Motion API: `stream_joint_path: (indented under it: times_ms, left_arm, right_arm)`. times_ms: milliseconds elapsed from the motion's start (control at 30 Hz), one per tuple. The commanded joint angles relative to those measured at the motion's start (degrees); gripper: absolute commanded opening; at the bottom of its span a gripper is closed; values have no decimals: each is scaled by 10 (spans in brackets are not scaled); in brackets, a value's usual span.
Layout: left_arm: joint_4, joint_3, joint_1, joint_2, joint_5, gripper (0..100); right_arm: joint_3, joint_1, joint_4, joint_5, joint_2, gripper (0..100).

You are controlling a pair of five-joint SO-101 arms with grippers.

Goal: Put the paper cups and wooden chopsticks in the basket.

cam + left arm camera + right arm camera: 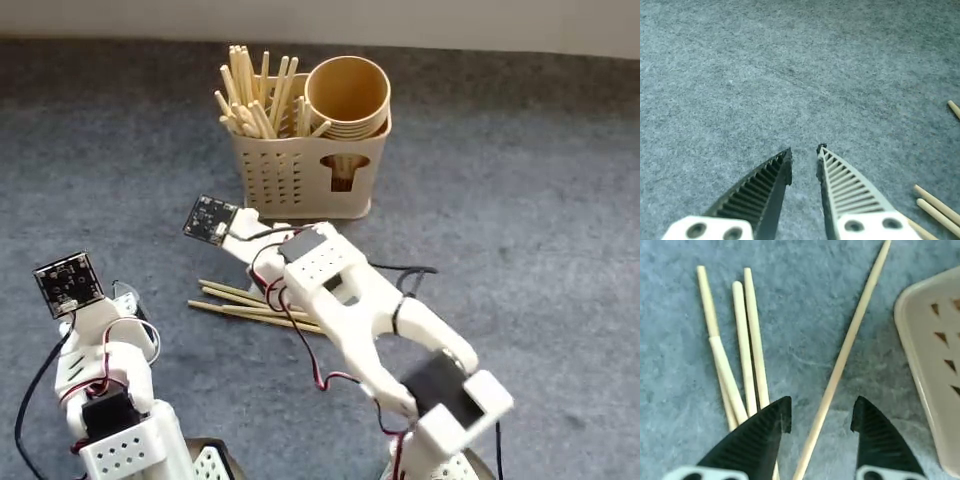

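The right gripper (pixel 821 415) is spread wide, straddling one chopstick (pixel 850 335) on the carpet (pixel 805 290) near the basket (pixel 935 355). The left gripper (pixel 804 156) hangs slightly parted above the carpet.

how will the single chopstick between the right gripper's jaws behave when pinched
Probably stiff and light: the chopstick is thin, straight wood. It looks round, so it may roll on the carpet, or pivot in the open right gripper, since most of its length lies beyond the jaws.
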Motion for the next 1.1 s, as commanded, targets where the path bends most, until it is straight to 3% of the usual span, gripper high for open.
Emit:
stream_joint_path:
  times_ms: [0, 433, 700, 867, 1067]
  left_arm:
    - [2, 12, -6, 0, 1, 101]
    - [2, 12, -6, 0, 1, 101]
    - [2, 12, -6, 0, 1, 101]
    - [2, 12, -6, 0, 1, 101]
    - [2, 12, -6, 0, 1, 101]
  right_arm:
    - [-10, -7, -58, -6, 18, 201]
    - [7, 3, -124, -7, 28, 197]
    - [16, 4, -123, -4, 90, 98]
    - [16, 4, -79, -4, 72, 0]
    - [27, 4, -34, -7, -25, 5]
